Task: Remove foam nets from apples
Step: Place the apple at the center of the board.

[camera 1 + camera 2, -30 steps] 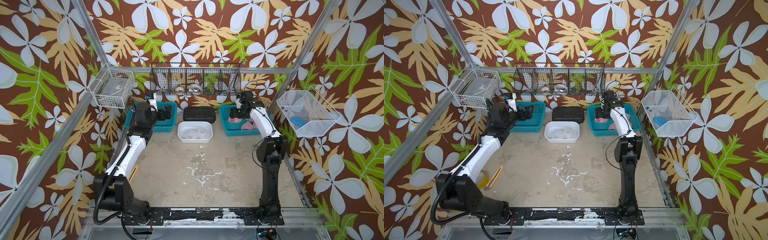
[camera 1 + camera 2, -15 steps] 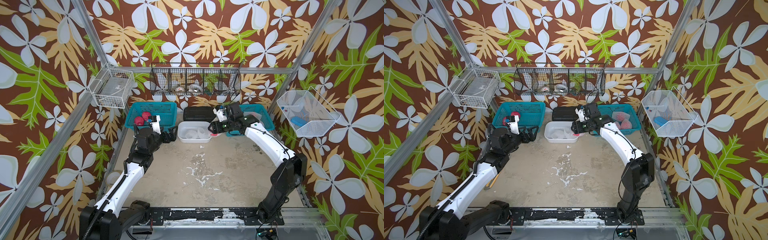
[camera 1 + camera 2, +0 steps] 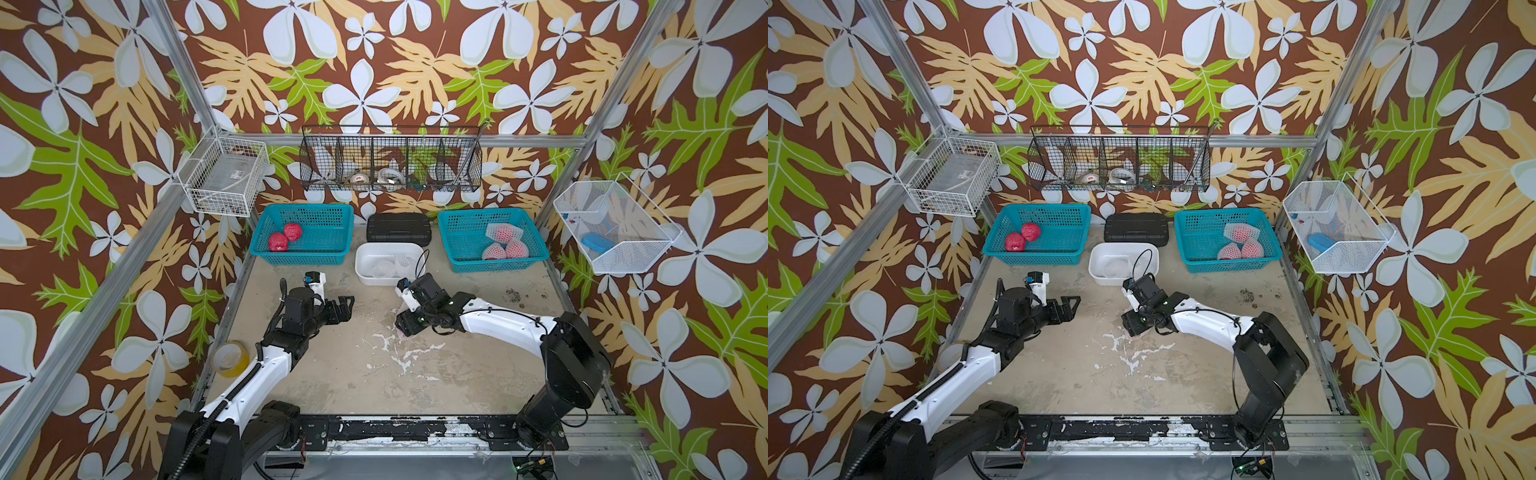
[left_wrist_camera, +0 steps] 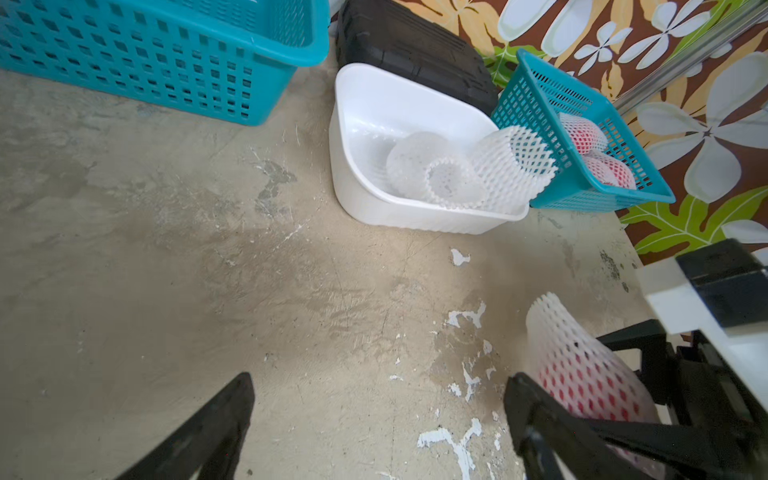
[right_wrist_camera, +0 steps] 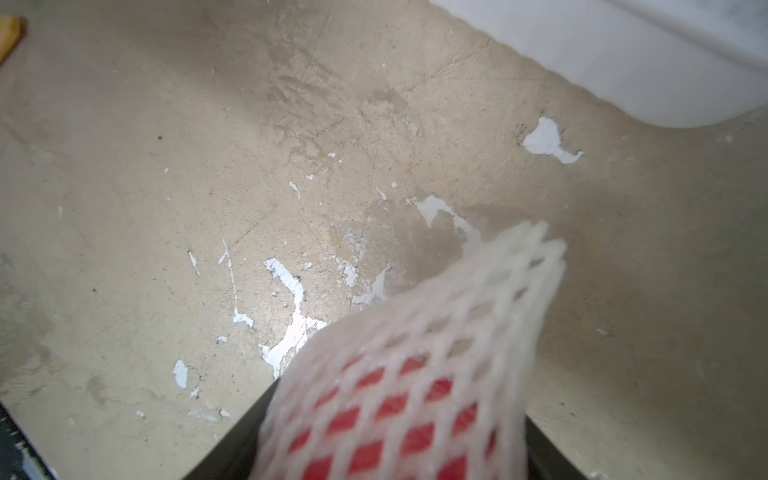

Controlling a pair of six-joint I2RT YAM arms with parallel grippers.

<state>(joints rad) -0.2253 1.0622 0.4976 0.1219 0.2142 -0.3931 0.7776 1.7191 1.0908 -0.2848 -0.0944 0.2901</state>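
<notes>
Two bare apples (image 3: 284, 237) lie in the left basket (image 3: 305, 257) and three netted apples (image 3: 503, 245) wait in the right basket (image 3: 494, 264). The sixth has just left it: a second ago both arms reached to the back, the right one into the right basket, and now both have drawn back over the middle of the table (image 3: 374, 374), facing each other. The right gripper (image 3: 404, 327) is clamped on the held apple (image 4: 582, 374), low over the table in front of the tub (image 3: 388, 280), and the loose end of its net (image 5: 498, 282) sticks out ahead of the gripper. The left gripper (image 3: 345, 308) has stayed spread wide and empty, near the fruit but apart from it. By my reading the fetch is over and the stripping comes next: the left fingers (image 4: 216, 415) need to close on that free end and pull while the right keeps the apple (the empty nets (image 4: 478, 174) in the tub show where the sleeve would then go). Roughly a third of the job looks done. No brand or writing can be read; anything printed inside the white wire basket (image 3: 216, 210) is too small to make out.
</notes>
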